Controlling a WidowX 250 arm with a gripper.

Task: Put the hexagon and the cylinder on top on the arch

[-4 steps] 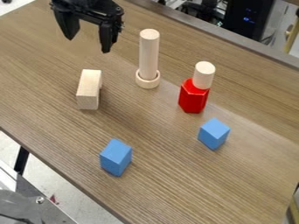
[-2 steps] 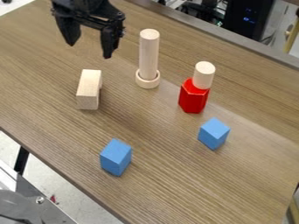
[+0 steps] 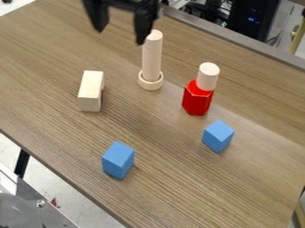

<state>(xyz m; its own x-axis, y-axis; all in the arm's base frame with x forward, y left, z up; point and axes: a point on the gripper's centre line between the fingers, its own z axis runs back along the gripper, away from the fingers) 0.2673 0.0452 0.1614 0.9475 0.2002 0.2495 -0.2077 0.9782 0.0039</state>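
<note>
The gripper (image 3: pixel 120 37) hung over the far side of the table (image 3: pixel 161 187), toward the upper left of the camera view. Its two black fingers pointed down and stood wide apart. One finger appeared very near to the upper end of the tall rod (image 3: pixel 152 55), but whether they touched, I could not tell.

The hexagon (image 3: pixel 196 101) was red and stood upright on the table, right of the middle. The cylinder (image 3: pixel 208 77), which was short and of pale wood, stood upright on top of it, so these two made one small tower. The arch (image 3: pixel 91 84) was a separate piece, also of pale wood, and it rested on the table in the left part of the view, well apart from the tower. I saw its long narrow upper face and its near end, but its cut-out was mostly hidden from where the camera looked.

Between the arch and the tower, a little farther back, the rod stood upright, and the pale ring (image 3: pixel 150 84) went around its lower end. One blue block (image 3: pixel 218 136) sat on the table near the hexagon, on its near side and somewhat to the right. The other blue block (image 3: pixel 118 160) sat closer to the camera, to the left, and it was well apart from the first one. Both were turned at an angle, with one corner toward the camera.
</note>
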